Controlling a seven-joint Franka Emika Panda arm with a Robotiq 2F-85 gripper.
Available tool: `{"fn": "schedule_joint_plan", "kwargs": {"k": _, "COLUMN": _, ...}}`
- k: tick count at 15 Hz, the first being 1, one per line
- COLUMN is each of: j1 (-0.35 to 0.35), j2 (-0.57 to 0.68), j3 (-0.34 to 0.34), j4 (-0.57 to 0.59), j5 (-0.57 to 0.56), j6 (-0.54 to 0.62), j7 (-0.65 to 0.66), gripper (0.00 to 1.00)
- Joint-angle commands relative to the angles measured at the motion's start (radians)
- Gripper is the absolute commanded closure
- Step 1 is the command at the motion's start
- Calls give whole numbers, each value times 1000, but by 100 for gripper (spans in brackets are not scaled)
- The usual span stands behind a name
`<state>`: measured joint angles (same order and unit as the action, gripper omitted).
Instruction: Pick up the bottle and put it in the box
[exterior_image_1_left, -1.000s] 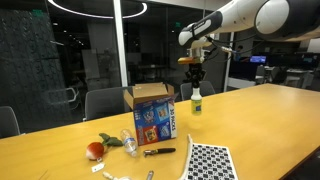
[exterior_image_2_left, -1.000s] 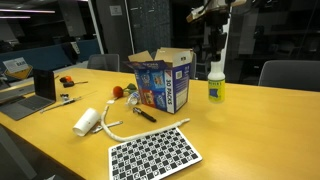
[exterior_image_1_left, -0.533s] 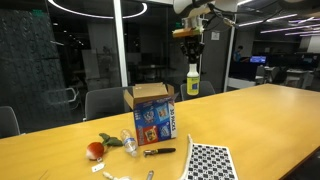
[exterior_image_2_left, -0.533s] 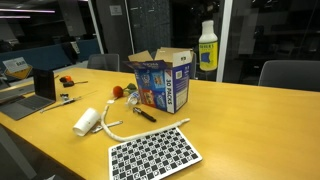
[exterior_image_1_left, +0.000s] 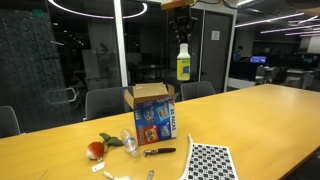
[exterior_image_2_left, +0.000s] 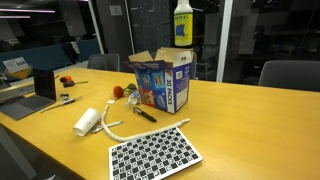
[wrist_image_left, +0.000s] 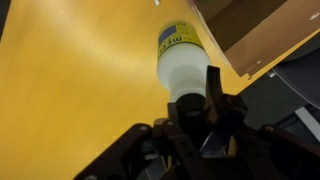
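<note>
Checkerboard sheet (exterior_image_2_left: 155, 155) lies at the near table (exterior_image_2_left: 255, 125) edge. Box (exterior_image_2_left: 160, 82) sits behind it, flaps open, top unobstructed. Bottle (exterior_image_2_left: 183, 24) hangs high, well clear above the box's right side, long axis vertical, cap up. Gripper (wrist_image_left: 192, 105) is clamped on the cap.

Yellow bottle (exterior_image_1_left: 183, 62) upright, high over open blue box (exterior_image_1_left: 152, 112).

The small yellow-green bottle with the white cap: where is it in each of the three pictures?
Exterior view: yellow-green bottle in the air, upper middle, above the blue cardboard box.
Exterior view: bottle at the top edge, above the box.
Wrist view: bottle centre, cap in the gripper; box flap upper right.
Shared landmark: the box.
</note>
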<state>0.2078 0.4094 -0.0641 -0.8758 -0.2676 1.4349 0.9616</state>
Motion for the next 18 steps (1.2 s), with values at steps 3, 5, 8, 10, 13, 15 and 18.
{"fn": "schedule_joint_plan", "kwargs": {"k": 3, "j1": 0, "j2": 103, "j3": 33, "j4": 158, "j5": 31, "j6": 60, "j7": -80, "gripper": 80}}
{"fn": "schedule_joint_plan", "kwargs": {"k": 5, "j1": -5, "j2": 130, "j3": 48, "j4": 159, "j5": 52, "j6": 114, "j7": -94, "gripper": 80}}
{"fn": "schedule_joint_plan", "kwargs": {"k": 8, "j1": -28, "j2": 179, "j3": 72, "j4": 160, "j5": 119, "j6": 183, "j7": -105, "gripper": 80}}
{"fn": "schedule_joint_plan", "kwargs": {"k": 10, "j1": -40, "j2": 207, "j3": 87, "j4": 150, "j5": 169, "j6": 217, "j7": -113, "gripper": 80}}
{"fn": "schedule_joint_plan", "kwargs": {"k": 13, "j1": -51, "j2": 239, "j3": 106, "j4": 122, "j5": 219, "j6": 243, "j7": -128, "gripper": 80}}
{"fn": "schedule_joint_plan", "kwargs": {"k": 15, "j1": -58, "j2": 251, "j3": 117, "j4": 97, "j5": 239, "j6": 257, "j7": -140, "gripper": 80}}
{"fn": "schedule_joint_plan", "kwargs": {"k": 18, "j1": -63, "j2": 267, "j3": 128, "j4": 65, "j5": 261, "j6": 274, "j7": -152, "gripper": 80}}
